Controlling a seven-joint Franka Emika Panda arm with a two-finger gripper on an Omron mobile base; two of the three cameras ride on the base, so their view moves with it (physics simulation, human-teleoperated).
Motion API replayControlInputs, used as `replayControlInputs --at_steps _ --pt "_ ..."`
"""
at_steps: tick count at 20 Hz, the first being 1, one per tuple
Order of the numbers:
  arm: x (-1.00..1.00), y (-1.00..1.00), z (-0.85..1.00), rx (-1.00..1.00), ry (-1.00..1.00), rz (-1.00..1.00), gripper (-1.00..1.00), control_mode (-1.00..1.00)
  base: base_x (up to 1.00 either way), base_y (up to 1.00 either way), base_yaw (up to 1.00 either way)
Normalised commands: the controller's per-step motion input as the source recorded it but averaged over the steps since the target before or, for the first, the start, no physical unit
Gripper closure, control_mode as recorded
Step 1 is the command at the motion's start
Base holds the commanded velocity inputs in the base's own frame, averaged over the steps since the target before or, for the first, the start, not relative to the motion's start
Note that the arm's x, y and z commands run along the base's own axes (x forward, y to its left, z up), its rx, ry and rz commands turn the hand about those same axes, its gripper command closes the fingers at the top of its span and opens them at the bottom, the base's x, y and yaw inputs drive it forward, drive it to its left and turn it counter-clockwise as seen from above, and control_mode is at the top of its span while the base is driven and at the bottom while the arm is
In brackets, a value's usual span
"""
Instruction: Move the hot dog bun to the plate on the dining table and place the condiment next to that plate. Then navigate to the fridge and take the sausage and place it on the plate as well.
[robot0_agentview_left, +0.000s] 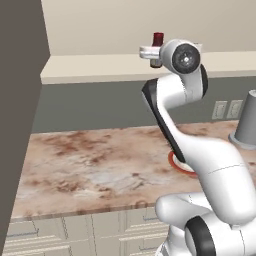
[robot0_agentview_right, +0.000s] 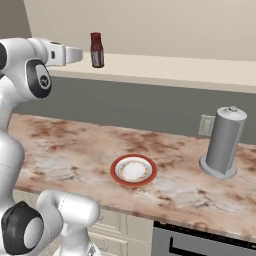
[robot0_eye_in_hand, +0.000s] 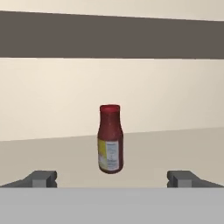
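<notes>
— While the hand view looks straight at the condiment (robot0_eye_in_hand: 110, 139), where does that bottle stand?
— Upright on a pale ledge (robot0_agentview_right: 165, 69) that runs along the wall above the counter (robot0_agentview_left: 95, 160). Its red cap and pale label face the camera, and the bottle sits centred between the two fingertips (robot0_eye_in_hand: 41, 178), well ahead of them.

— Is the gripper (robot0_eye_in_hand: 112, 179) holding it?
— No. The jaws are spread wide with nothing between them, and the bottle is not touched.

— What does the right base view add?
— It shows the arm's white hand reaching level toward the bottle, stopping just short of it. It also shows a red-rimmed plate (robot0_agentview_right: 133, 170) lying in the open on the marbled counter, and a grey cylinder (robot0_agentview_right: 223, 142) on a round base near a wall socket (robot0_agentview_right: 204, 125).

— And the left base view?
— There the arm covers most of the bottle, so just the cap and a bit of dark body peek out beside the wrist. The red-rimmed plate is a sliver behind the forearm. A dark panel (robot0_agentview_left: 17, 115) fills the left edge, and cream drawers (robot0_agentview_left: 75, 235) show under the counter
</notes>
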Motion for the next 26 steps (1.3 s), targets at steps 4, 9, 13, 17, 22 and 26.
replayControlInputs --at_steps 4,9,13,17,22,26 --pt "0.29 0.00 -0.06 0.00 0.00 0.00 -1.00 -1.00 0.00 0.00 0.00" --pt "0.31 0.00 -0.02 0.00 0.00 0.00 -1.00 -1.00 0.00 0.00 0.00" --pt "0.43 0.00 -0.02 0.00 0.00 0.00 -1.00 -1.00 0.00 0.00 0.00" --pt "0.44 -0.03 -0.03 0.00 0.00 0.00 -1.00 -1.00 0.00 0.00 0.00" --pt "0.33 -0.06 -0.05 0.00 0.00 0.00 -1.00 -1.00 0.00 0.00 0.00" --pt "0.14 -0.18 -0.10 0.00 0.00 0.00 -1.00 -1.00 0.00 0.00 0.00"
